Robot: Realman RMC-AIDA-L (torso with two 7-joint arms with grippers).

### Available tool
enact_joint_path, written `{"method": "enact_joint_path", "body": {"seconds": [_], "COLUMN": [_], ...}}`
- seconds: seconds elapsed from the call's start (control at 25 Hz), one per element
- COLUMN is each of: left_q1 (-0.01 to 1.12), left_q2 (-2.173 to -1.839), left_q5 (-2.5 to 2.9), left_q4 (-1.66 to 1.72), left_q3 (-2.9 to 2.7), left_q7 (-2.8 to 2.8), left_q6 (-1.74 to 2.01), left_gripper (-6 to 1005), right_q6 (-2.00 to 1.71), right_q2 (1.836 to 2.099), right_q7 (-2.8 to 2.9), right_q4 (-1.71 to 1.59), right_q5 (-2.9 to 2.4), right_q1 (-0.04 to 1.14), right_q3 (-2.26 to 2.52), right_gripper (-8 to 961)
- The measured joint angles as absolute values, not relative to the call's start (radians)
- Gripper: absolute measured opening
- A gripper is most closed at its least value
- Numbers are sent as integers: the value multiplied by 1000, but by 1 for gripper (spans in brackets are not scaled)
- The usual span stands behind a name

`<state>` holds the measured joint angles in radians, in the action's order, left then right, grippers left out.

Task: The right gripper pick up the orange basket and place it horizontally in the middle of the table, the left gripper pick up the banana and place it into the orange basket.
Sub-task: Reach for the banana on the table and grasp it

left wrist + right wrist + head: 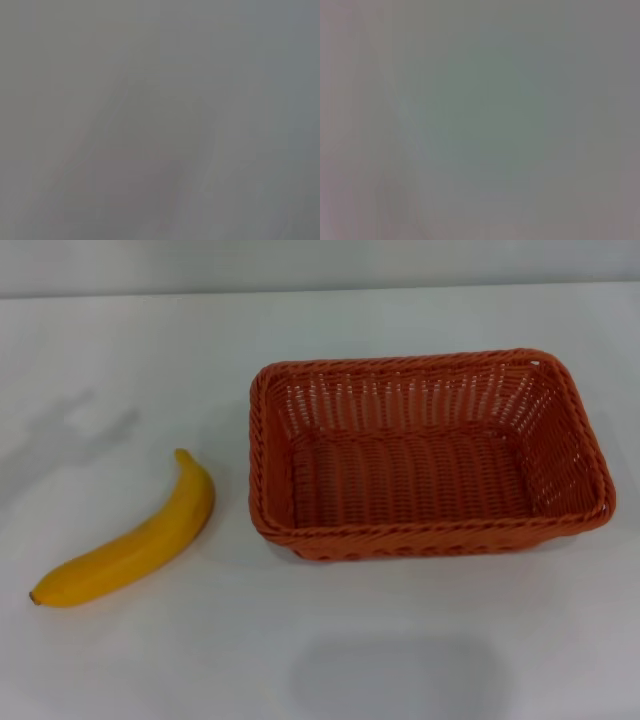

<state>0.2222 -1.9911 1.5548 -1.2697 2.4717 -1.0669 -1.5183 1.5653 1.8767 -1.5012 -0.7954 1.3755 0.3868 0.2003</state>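
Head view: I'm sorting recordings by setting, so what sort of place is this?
Probably a lab or test bench rather than a home: a plain white table holds only an orange basket and a banana beside it, apart, against a bare pale wall.

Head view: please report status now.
Neither pincer in view. Banana on table, left of empty orange basket, apart. Nothing in the way.

Only a blank grey blur in both wrist views — nothing can be told apart.
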Motion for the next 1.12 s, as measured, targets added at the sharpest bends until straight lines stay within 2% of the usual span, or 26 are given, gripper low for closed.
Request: {"method": "enact_joint_path", "body": {"seconds": [0.16,0.4,0.52,0.6,0.88,1.12], "left_q1": [326,481,554,596,711,752], "left_q2": [-1948,-1889,-1866,-1858,-1856,-1900], "left_q5": [1760,2004,2141,2230,2452,2583], "left_q4": [-1329,-1325,-1325,-1325,-1270,-1171], "left_q3": [2474,2476,2474,2469,2349,2258], "left_q7": [-877,-721,-680,-672,-683,-702], "left_q6": [-1598,-1744,-1841,-1902,-2021,-1970], "left_gripper": [880,880,880,880,880,880], "right_q6": [1535,1497,1489,1483,1458,1453], "right_q2": [1877,1915,1933,1935,1937,1946], "right_q7": [-1600,-1700,-1724,-1726,-1720,-1715], "right_q4": [-747,-741,-742,-742,-738,-736], "right_q5": [1416,1426,1428,1431,1466,1471], "right_q1": [343,304,301,304,294,291], "right_q3": [192,143,119,116,112,102], "right_gripper": [471,484,619,709,794,847]}}
